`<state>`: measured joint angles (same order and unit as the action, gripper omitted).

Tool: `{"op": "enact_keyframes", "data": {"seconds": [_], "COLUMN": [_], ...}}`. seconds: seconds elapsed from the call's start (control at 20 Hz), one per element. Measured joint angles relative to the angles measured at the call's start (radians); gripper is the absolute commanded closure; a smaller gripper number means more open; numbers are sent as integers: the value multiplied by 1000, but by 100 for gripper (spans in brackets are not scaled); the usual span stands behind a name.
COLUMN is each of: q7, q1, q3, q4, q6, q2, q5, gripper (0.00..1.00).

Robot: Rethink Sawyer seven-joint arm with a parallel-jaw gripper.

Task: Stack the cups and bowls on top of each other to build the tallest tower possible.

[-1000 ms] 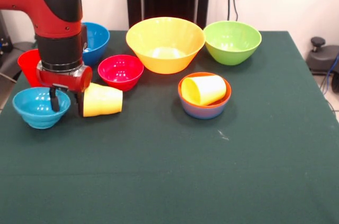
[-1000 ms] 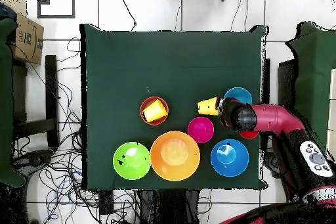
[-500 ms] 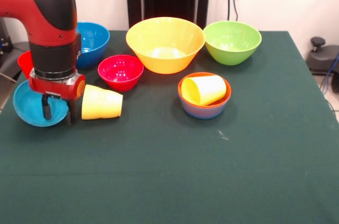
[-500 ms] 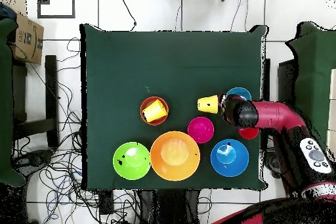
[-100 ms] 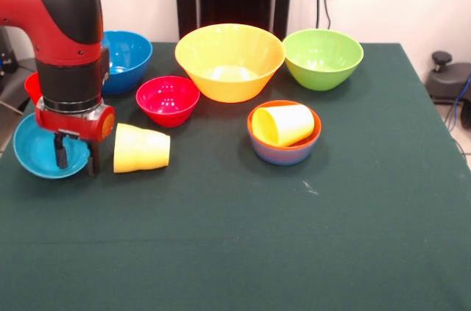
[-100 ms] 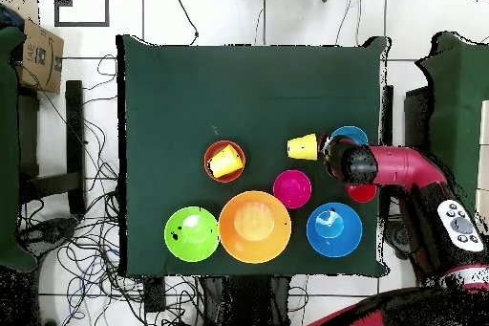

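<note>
Front view: the gripper (image 5: 73,160) is standing at the left side of the table (image 5: 243,237), its two dark fingers (image 5: 60,155) spread on either side of the tilted rim of the light-blue bowl (image 5: 37,151), one inside and one outside; whether they are pinching that rim cannot be told. A yellow cup (image 5: 141,148) is lying on its side just right of the gripper, mouth pointing left. A red cup (image 5: 32,86) is showing partly behind the arm (image 5: 66,24). Farther back, a blue bowl (image 5: 129,57) is sitting at the left, a crimson bowl (image 5: 168,99) near it, the large yellow bowl (image 5: 229,61) at the centre and the green bowl (image 5: 323,57) to its right. Nearer the centre, the tower (image 5: 284,134) is made up of an orange bowl nested in a blue one, with a second yellow cup (image 5: 283,124) lying tilted inside.

Overhead view: the gripper (image 6: 334,157) is covering part of the light-blue bowl (image 6: 350,136), beside the fallen cup (image 6: 303,146).
</note>
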<state>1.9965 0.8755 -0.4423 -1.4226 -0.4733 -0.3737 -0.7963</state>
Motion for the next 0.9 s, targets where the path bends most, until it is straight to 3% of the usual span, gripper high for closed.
{"op": "enact_keyframes", "data": {"seconds": [0.9], "q7": [0], "q1": [-1], "q3": [-1], "q4": [14], "q6": [0], "q2": [-17], "q5": [-1], "gripper": [100]}}
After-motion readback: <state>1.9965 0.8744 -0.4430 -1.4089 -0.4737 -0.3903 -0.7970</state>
